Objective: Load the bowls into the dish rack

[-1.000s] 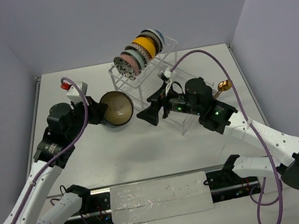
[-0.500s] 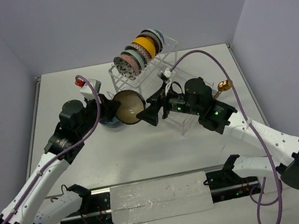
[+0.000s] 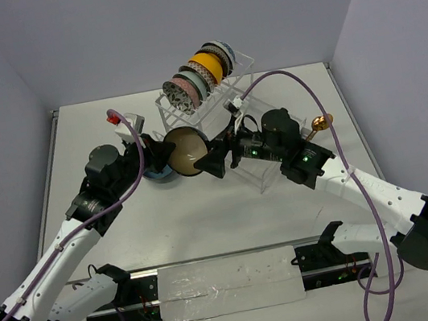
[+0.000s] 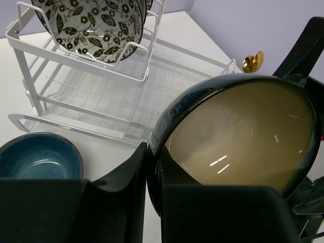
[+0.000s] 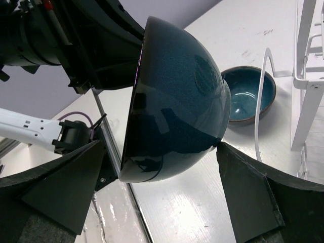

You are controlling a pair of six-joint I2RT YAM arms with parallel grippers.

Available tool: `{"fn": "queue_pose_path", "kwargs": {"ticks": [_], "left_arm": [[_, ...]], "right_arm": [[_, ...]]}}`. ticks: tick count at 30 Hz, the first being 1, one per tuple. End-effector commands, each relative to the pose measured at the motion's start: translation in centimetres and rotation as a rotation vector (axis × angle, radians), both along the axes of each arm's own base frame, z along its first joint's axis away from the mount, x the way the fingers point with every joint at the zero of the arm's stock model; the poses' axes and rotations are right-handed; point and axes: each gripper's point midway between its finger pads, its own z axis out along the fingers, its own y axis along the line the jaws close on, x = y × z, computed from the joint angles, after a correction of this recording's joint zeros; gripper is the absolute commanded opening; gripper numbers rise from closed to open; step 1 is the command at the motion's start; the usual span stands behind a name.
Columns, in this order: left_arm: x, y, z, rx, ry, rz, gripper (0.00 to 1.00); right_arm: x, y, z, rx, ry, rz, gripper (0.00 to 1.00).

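Note:
My left gripper (image 3: 166,156) is shut on the rim of a dark blue bowl with a cream inside (image 3: 184,150), held on edge above the table in front of the dish rack (image 3: 240,59). The left wrist view shows that grip (image 4: 152,152) on the bowl (image 4: 243,136). My right gripper (image 3: 212,161) is open, and in the right wrist view (image 5: 162,152) its fingers flank the same bowl (image 5: 177,111); the right finger touches its side. Several bowls (image 3: 199,73) stand in the rack's upper shelf. A small blue bowl (image 3: 159,174) sits on the table.
A gold spoon (image 3: 320,122) stands in the rack's side holder. The white rack frame is close in the left wrist view (image 4: 23,71) and the right wrist view (image 5: 302,45). The small blue bowl (image 5: 248,93) lies just under the held bowl.
My left arm has carried the held bowl to the right, from open table to between my right gripper's open fingers. My right gripper has stayed almost still.

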Motion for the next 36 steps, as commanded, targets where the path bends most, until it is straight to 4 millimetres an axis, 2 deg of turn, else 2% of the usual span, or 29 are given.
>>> {"fn": "queue_pose_path", "kwargs": {"ticks": [1, 9, 18, 26, 33, 36], "left_arm": [[-0.5, -1.1, 5.4, -0.143, -0.142, -0.053, 0.00], [-0.4, -1.8, 5.4, -0.170, -0.144, -0.078, 0.00], [-0.1, -2.1, 5.9, -0.178, -0.157, -0.084, 0.00], [0.2, -2.5, 5.1, -0.173, -0.140, -0.093, 0.00], [0.4, -2.9, 5.2, -0.163, -0.145, -0.109, 0.00], [0.9, -2.5, 5.2, -0.156, -0.142, -0.073, 0.00]], "right_arm": [[-0.1, 0.4, 2.6, 0.069, -0.062, 0.036, 0.99], [0.5, 0.4, 2.3, 0.076, -0.050, 0.040, 0.97], [2.1, -0.3, 1.5, 0.062, -0.034, -0.014, 0.98], [1.5, -0.7, 1.6, 0.063, -0.070, 0.003, 0.93], [0.9, -1.2, 1.6, 0.047, -0.094, 0.035, 0.95], [1.4, -2.7, 1.7, 0.004, -0.105, -0.050, 0.95]]}}
